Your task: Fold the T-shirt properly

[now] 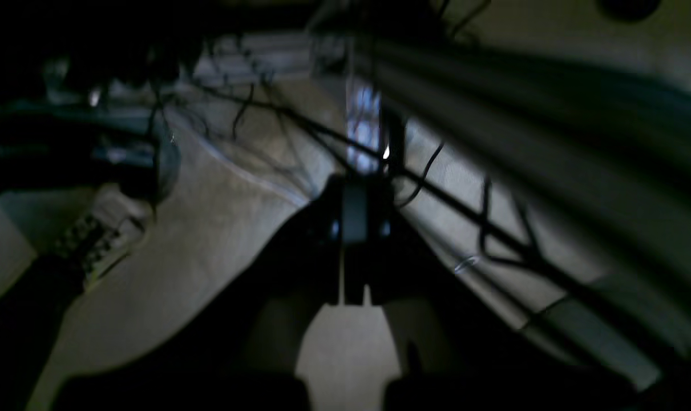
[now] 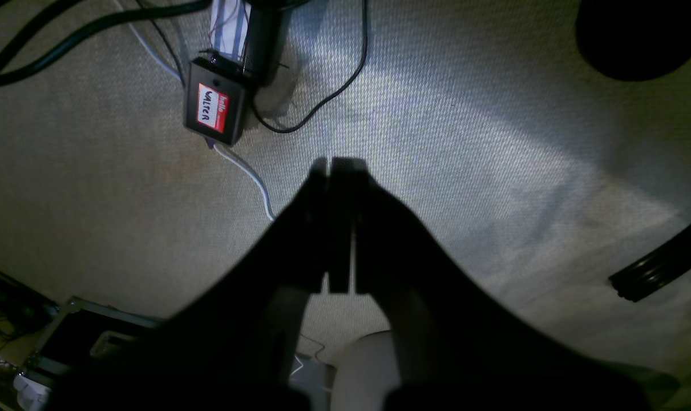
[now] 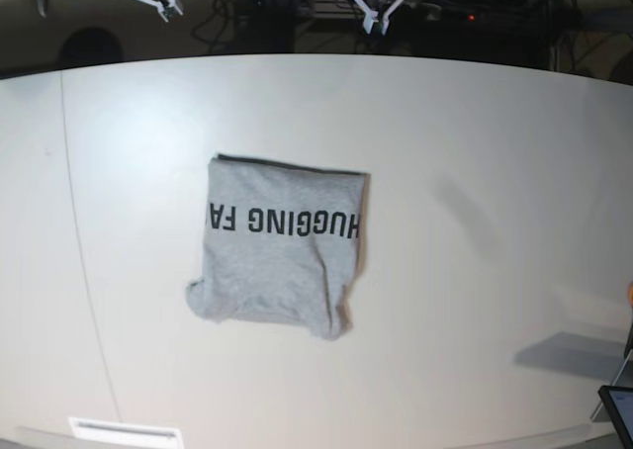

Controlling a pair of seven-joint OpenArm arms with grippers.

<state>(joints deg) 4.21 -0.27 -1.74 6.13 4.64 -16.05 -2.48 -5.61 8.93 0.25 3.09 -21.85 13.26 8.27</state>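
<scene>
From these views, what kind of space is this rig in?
Probably a robotics lab or office. A large white table holds a folded grey T-shirt; below lie beige carpet, loose cables and a black box with a "hello" name sticker.

Left wrist view dark, blurred.

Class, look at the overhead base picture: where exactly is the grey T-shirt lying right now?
In the base view the T-shirt lies folded on the white table, slightly left of centre, lettering facing up, with nothing touching it.
</scene>
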